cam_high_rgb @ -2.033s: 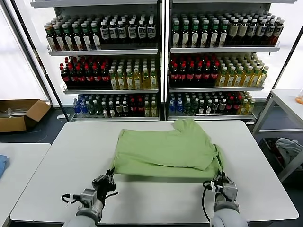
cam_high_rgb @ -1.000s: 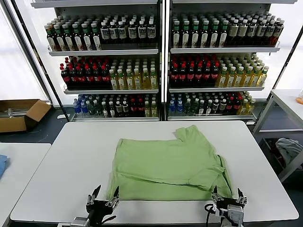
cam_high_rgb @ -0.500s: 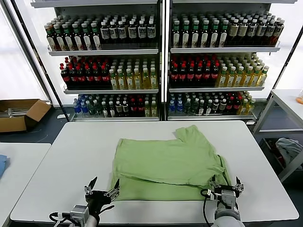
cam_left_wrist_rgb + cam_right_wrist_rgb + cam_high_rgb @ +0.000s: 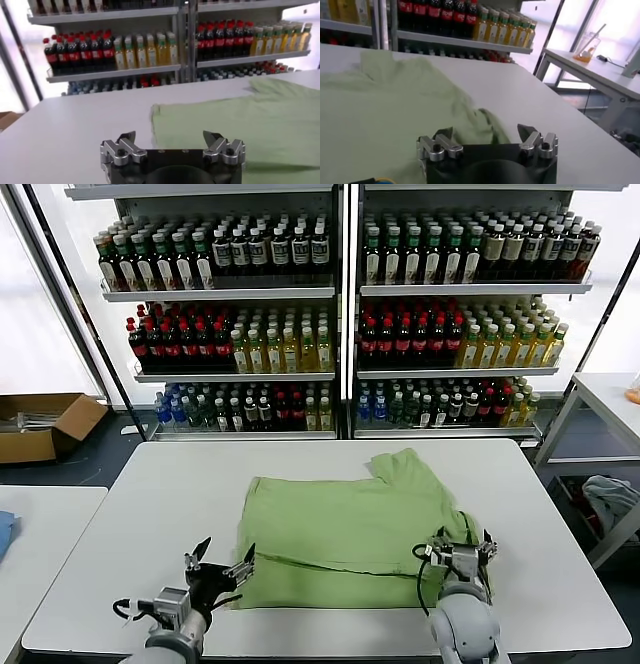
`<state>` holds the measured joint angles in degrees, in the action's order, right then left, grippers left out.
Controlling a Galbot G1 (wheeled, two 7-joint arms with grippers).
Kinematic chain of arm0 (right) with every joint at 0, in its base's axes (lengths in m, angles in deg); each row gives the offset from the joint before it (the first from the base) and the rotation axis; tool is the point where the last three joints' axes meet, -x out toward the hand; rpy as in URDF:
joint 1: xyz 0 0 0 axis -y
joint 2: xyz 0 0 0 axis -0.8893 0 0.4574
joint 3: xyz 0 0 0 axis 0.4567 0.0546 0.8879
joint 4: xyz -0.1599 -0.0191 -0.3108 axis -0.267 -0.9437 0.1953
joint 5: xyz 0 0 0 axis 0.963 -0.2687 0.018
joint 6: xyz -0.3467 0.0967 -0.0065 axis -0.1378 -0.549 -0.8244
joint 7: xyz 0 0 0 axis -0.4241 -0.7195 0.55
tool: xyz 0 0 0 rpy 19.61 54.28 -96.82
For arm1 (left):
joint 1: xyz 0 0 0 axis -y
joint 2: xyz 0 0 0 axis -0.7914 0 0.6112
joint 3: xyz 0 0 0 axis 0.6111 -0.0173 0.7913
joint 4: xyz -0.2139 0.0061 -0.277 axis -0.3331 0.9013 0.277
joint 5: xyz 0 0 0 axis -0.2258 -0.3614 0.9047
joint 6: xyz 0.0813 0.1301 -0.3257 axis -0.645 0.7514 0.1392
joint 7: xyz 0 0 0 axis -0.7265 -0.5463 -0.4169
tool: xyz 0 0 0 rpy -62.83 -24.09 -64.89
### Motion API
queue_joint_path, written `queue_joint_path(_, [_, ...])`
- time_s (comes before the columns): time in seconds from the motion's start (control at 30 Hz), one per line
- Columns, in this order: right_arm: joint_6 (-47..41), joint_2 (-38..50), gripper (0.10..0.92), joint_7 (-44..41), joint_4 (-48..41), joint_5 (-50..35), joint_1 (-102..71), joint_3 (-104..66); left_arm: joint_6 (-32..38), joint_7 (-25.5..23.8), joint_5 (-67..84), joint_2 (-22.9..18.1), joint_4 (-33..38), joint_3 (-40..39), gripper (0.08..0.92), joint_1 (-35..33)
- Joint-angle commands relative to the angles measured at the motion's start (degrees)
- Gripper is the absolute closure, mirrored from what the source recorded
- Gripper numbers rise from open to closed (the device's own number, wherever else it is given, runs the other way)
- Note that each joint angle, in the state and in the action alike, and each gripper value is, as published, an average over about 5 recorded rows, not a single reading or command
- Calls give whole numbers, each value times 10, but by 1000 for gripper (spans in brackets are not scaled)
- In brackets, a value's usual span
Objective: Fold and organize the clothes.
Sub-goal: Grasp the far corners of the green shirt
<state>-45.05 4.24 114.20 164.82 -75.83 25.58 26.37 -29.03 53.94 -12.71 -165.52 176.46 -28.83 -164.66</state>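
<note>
The light green shirt lies folded on the white table, with one sleeve sticking out at the far side. My left gripper is open and empty at the shirt's near left corner. My right gripper is open and empty over the shirt's near right corner. In the left wrist view the shirt spreads ahead of the open left gripper. In the right wrist view the shirt lies ahead of the open right gripper. The buttons and logo are hidden.
Shelves of bottles stand behind the table. A cardboard box sits on the floor at far left. A second table is at left, another at right, with a grey-blue cloth bundle below it.
Both grippers let go of the shirt's near edge after pulling it toward me, and are now open at the shirt's near corners.
</note>
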Motion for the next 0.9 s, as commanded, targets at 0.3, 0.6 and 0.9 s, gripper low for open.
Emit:
queue_joint_path(0.3, [2,-20,203,-10,-221,-56,270,21,23,-55,47,45,-266,-72,177,278])
queue_joint_path(0.6, [13,-64,203,-31,-382,-57,371,-3,22,-50,51,60,-364,-97,177,347])
queue_joint_path(0.9, [31,-93,203,-48,-486,-49,401,-31,23,-48,51,62,-427,-112,177,388])
